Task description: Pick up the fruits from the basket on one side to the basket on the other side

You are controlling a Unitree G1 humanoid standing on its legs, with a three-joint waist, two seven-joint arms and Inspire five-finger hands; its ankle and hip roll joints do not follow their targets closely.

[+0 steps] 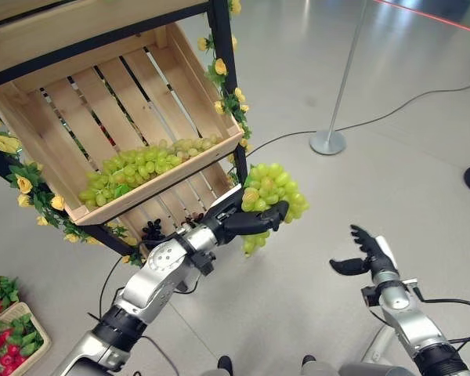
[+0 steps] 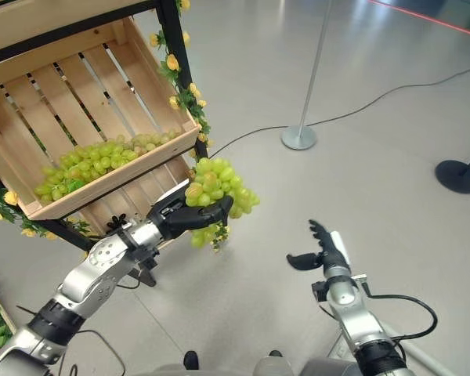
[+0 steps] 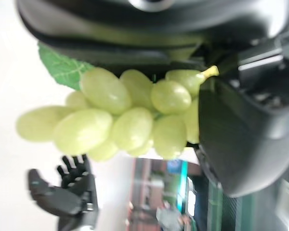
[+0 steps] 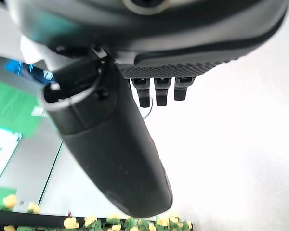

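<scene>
Grape bunch (image 1: 272, 194): clamped in my left hand (image 1: 251, 219), fingers curled round it, hanging just past the wooden crate's (image 1: 78, 117) lower corner.
Long axis: the bunch droops downward below my fingers.
Right hand (image 1: 368, 254): fingers spread, holding nothing, well apart to the bunch's right.
Nearer hand: left, already carrying.

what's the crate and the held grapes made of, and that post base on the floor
The crate looks like pale unfinished wood: slats with visible grain and gaps. The grape bunch in the left robot hand seems plastic: evenly smooth, glossy yellow-green skins, though real fruit cannot be ruled out. The post base looks like brushed metal: a grey disc with a dull sheen.
</scene>
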